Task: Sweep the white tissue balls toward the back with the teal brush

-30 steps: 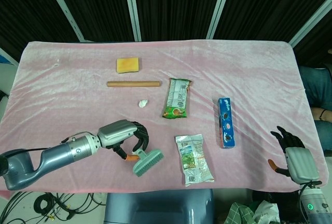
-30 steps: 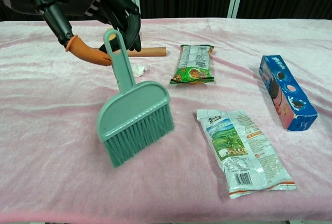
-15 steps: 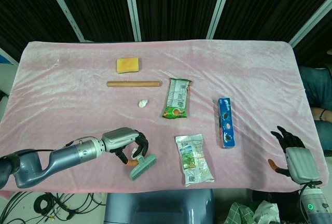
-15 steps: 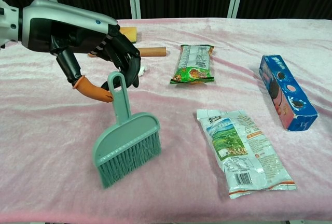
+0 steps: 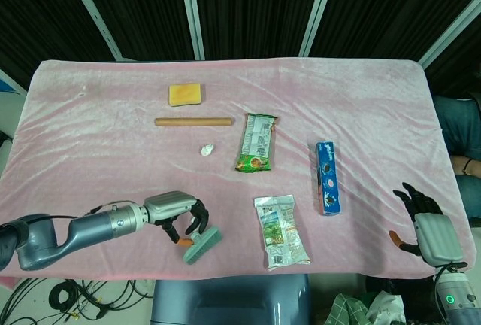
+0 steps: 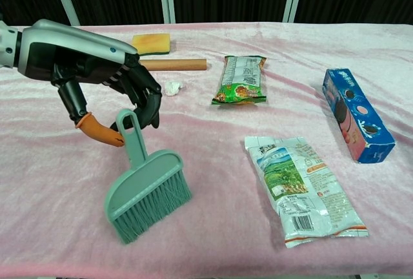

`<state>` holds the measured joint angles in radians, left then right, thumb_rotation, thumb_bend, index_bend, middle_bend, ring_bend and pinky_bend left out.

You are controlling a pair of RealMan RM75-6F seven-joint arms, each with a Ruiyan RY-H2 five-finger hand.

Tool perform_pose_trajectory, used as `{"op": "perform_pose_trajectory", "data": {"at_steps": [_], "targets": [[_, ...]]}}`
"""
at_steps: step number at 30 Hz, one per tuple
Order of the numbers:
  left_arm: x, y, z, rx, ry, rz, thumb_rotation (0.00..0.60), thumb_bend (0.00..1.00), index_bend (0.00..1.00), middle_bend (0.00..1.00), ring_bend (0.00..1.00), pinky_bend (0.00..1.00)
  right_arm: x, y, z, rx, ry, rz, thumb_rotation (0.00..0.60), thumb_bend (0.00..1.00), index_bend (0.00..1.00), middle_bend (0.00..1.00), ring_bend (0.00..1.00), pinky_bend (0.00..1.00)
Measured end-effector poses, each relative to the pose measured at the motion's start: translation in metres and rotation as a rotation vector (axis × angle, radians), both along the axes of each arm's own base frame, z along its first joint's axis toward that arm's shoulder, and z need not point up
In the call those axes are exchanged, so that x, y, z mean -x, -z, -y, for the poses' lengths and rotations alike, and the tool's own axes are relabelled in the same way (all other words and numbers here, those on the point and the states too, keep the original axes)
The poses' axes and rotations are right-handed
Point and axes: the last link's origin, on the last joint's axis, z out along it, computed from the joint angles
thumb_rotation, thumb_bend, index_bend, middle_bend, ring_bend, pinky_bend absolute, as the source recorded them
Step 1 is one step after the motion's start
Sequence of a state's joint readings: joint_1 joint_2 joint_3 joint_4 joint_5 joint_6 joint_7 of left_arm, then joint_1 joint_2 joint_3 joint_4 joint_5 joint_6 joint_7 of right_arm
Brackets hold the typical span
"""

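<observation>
My left hand (image 6: 110, 92) pinches the teal brush (image 6: 146, 191) by its handle loop, bristles down near the table's near edge. My right hand (image 5: 425, 223) idles, fingers spread, holding nothing, at near right. The one tissue ball (image 6: 172, 88) I can see sits farther back, just near of the wooden rod (image 6: 173, 64). To sweep well I'd drop the bristles just near of the ball and push far, steering past the rod.

On the table (image 5: 361, 99): one tissue ball (image 5: 207, 149), one brush (image 6: 145, 188), one sponge (image 5: 185, 94), one wooden rod (image 5: 194, 122), one blue biscuit box (image 5: 326, 177). Two snack packets, a green one (image 5: 256, 143) and a pale one (image 5: 279, 230). Two hands, left (image 5: 177, 210) and right (image 5: 427, 224).
</observation>
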<state>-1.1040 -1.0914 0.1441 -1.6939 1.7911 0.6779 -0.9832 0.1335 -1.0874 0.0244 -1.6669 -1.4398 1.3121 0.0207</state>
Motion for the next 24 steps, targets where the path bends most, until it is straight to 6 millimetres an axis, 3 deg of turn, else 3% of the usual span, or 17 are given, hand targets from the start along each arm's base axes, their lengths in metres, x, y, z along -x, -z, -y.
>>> {"op": "perform_pose_trajectory", "data": {"at_steps": [12, 24], "targets": [[0.019, 0.001, -0.043, -0.113, -0.078, -0.063, 0.600, 0.35, 0.66, 0.66, 0.26, 0.25, 0.000, 0.000, 0.000, 0.004, -0.006, -0.006, 0.600, 0.20, 0.17, 0.05, 0.11, 0.16], [0.023, 0.004, -0.071, -0.145, -0.111, -0.136, 0.600, 0.36, 0.66, 0.66, 0.26, 0.25, 0.000, -0.001, 0.000, 0.015, -0.014, -0.013, 0.600, 0.20, 0.17, 0.05, 0.11, 0.16]]}}
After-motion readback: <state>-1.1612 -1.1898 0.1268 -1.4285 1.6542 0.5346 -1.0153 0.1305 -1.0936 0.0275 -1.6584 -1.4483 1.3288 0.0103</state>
